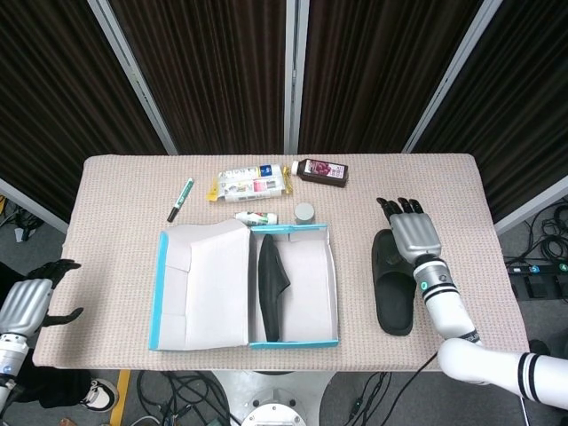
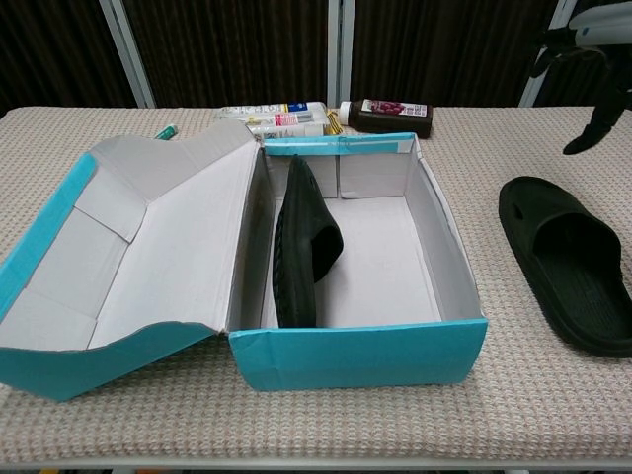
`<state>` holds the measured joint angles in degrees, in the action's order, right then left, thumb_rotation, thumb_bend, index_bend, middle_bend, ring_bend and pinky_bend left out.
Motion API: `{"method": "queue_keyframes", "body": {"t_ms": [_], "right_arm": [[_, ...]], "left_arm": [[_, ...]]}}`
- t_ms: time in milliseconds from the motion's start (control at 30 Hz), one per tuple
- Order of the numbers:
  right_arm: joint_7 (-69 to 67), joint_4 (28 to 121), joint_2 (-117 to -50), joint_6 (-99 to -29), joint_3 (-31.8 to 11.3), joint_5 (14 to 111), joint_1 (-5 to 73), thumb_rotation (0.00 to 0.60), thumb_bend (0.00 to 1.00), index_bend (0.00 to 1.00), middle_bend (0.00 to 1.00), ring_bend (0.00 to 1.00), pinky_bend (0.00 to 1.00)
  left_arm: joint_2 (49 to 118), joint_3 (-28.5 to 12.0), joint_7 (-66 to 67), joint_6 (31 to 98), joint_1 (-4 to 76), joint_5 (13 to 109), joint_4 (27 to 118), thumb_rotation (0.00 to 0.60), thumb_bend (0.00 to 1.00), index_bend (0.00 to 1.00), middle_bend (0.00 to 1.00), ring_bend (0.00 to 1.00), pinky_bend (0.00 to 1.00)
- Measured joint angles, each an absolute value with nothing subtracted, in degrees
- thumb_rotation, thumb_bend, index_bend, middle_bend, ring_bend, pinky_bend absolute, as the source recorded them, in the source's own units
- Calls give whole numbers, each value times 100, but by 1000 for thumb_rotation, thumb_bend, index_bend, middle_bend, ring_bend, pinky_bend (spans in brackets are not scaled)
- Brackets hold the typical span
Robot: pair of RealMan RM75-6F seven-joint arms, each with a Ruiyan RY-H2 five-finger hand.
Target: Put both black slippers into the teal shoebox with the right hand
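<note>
slippers [image 2: 570, 262]: matt black rubber; shoebox [image 2: 360, 355]: teal card, grey inside; table [image 1: 115, 204]: rough woven cloth; hand [image 1: 414, 233]: silver metal

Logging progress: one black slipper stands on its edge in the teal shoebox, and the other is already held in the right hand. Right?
Not quite. The second slipper lies on the table; the head view shows the right hand empty beside it.
</note>
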<state>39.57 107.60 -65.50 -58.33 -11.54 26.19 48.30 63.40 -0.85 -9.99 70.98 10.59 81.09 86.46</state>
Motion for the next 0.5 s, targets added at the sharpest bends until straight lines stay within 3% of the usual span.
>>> {"method": "queue_keyframes", "body": {"t_ms": [233, 500], "right_arm": [[4853, 10792, -6320, -5628, -601, 1810, 5279, 600, 26, 0, 127, 0, 43], [5498, 10680, -6588, -5767, -108, 1309, 5714, 600, 26, 0, 133, 0, 43]], "left_arm": [[6337, -81, -1012, 7067, 1073, 8098, 8691, 600, 180, 208, 167, 142, 210], [6297, -86, -944, 7072, 1076, 8076, 8770, 600, 180, 208, 167, 142, 210]]}}
